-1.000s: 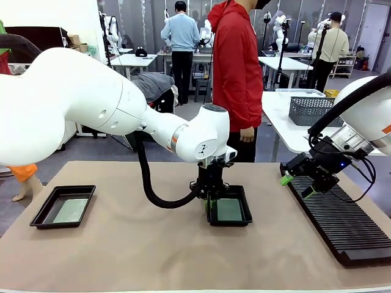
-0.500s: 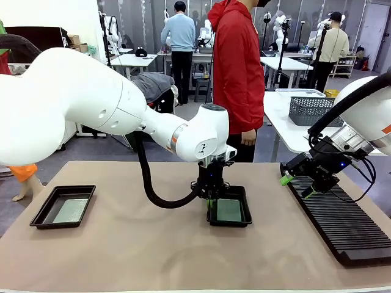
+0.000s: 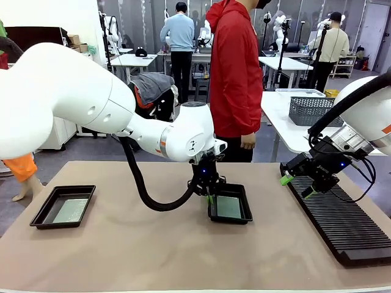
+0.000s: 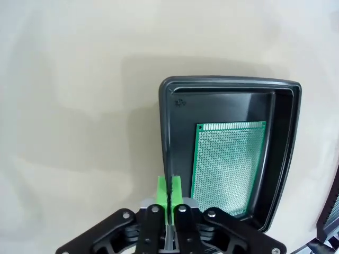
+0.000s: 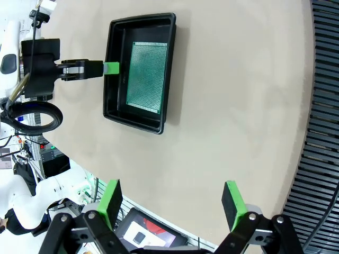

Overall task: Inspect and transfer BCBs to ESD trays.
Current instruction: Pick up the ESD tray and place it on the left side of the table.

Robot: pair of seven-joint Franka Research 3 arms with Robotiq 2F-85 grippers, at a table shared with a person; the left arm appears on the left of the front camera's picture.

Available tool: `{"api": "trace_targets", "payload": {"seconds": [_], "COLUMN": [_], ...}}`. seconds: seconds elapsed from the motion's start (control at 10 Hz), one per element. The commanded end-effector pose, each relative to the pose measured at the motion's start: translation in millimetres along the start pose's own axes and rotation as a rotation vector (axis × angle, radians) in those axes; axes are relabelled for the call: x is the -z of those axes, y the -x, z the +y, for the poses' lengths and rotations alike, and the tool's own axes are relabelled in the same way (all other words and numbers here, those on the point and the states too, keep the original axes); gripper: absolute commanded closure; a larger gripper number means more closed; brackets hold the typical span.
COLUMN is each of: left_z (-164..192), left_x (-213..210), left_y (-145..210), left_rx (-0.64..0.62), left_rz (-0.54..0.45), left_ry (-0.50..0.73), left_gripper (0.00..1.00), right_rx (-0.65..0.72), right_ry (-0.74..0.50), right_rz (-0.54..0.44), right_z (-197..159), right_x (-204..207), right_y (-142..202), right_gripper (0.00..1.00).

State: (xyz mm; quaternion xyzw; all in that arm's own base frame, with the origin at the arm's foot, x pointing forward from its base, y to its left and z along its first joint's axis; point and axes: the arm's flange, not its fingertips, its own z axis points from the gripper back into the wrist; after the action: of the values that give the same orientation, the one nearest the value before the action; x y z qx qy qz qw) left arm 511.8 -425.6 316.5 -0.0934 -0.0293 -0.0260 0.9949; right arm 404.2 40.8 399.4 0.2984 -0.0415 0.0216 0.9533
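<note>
A black ESD tray (image 3: 231, 220) lies at mid-table with one green BCB (image 3: 228, 207) flat inside. My left gripper (image 3: 208, 195) is shut on the tray's left rim, with the rim between its green pads. In the left wrist view the closed left gripper (image 4: 169, 188) grips the rim of the ESD tray (image 4: 228, 83), and the BCB (image 4: 228, 164) lies to its right. A second ESD tray (image 3: 43, 213) at the left holds another BCB (image 3: 69, 210). My right gripper (image 3: 296, 186) is open and empty above the rack's far end. In the right wrist view the right gripper (image 5: 172, 203) looks down on the ESD tray (image 5: 119, 95) and its BCB (image 5: 148, 76).
A long black slotted rack (image 3: 342, 220) runs along the table's right side. A person in a red jacket (image 3: 235, 73) stands at the far edge. A grey mesh basket (image 3: 311, 110) sits on a side table behind. Bare tan table surface lies between the two trays.
My left gripper has stayed shut and drawn slightly left and up; its arm swung left. The right arm and both boards have not moved.
</note>
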Motion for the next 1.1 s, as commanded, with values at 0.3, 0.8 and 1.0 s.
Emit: {"api": "trace_targets", "payload": {"seconds": [0.3, 0.8, 1.0], "left_z": [40, 94, 119], "left_x": [-15, -45, -59], "left_y": [24, 46, 56], "left_rx": [0.053, 0.008, 0.008], "left_rz": [-0.058, -0.099, -0.113], "left_ry": [0.161, 0.234, 0.219], "left_gripper": [1.0, 1.0, 1.0], "right_rx": [0.019, 0.019, 0.019], "right_ry": [0.014, 0.014, 0.014], "right_rz": [0.0, 0.0, 0.0], "right_z": [2, 2, 2], "right_x": [0, 0, 0], "right_y": [-1, -1, -1], "right_gripper": [0.0, 0.0, 0.0]}}
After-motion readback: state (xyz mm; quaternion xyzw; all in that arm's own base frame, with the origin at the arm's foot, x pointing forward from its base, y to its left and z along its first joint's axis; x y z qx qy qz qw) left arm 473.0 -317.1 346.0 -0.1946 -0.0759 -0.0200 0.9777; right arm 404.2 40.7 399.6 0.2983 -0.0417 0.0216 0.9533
